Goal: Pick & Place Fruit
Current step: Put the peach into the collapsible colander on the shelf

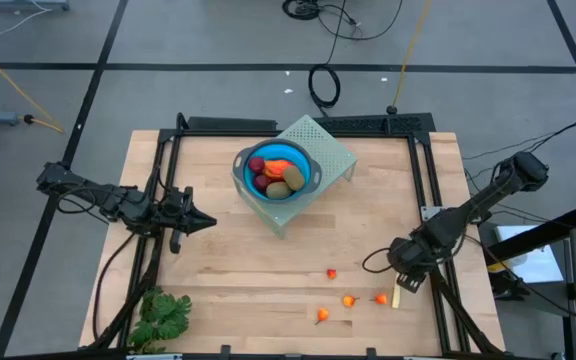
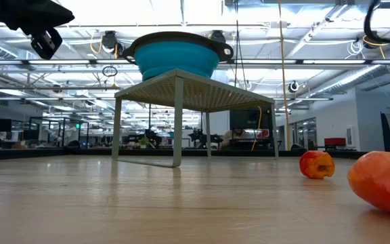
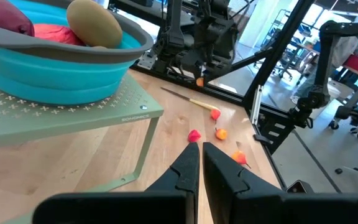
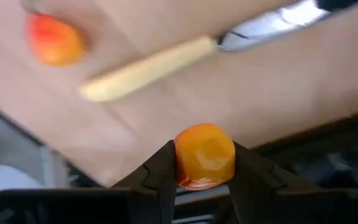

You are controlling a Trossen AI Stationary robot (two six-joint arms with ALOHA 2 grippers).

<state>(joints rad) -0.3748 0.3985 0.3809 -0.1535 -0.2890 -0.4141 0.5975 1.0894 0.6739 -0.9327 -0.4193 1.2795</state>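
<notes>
Small orange fruit piece (image 4: 204, 155) pinched by right gripper (image 4: 204, 163) near worktop's right edge; judged light, stiff, slippery. Left gripper (image 3: 200, 163) pressed together.

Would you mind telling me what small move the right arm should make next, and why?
Probably lift and carry toward the blue bowl on the green stand. The right hand is already shut on a small orange fruit piece, held above the wooden table near the yellow-handled knife. The bowl already holds other fruit, so delivery looks like the fitting step.
</notes>
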